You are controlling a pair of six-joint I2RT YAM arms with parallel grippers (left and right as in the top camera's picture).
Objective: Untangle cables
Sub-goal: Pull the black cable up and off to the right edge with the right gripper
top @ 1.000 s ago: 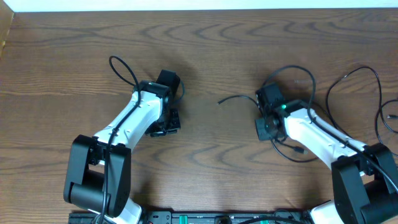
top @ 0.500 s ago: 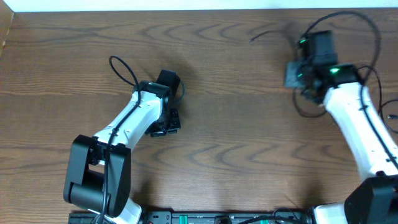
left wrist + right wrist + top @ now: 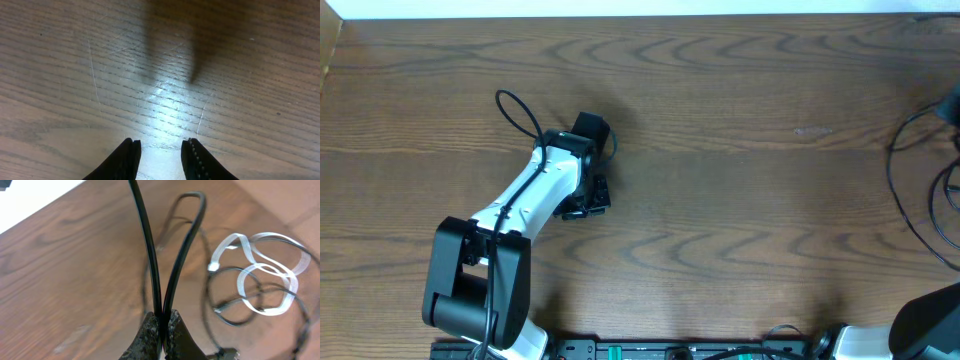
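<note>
In the right wrist view my right gripper (image 3: 162, 317) is shut on a black cable (image 3: 150, 255), pinching two strands of it that rise side by side. Below and to the right lie a white cable (image 3: 260, 270) in loose loops and more black cable loops (image 3: 235, 295) across it, with a small plug end (image 3: 225, 353) near the bottom. In the overhead view black cable loops (image 3: 898, 190) and a bit of the right gripper's body show at the right edge; its fingers are outside that view. My left gripper (image 3: 588, 197) is at centre-left, open (image 3: 161, 150) over bare wood, holding nothing.
The brown wooden table (image 3: 720, 150) fills the view, with its far edge along the top. The left arm's own black wire (image 3: 520, 110) loops out beside its wrist. Part of the right arm's base (image 3: 930, 320) shows at the bottom right.
The right arm swung from the table's middle up and to the right, mostly out of the overhead view, taking the black cable with it. The left arm has not moved.
</note>
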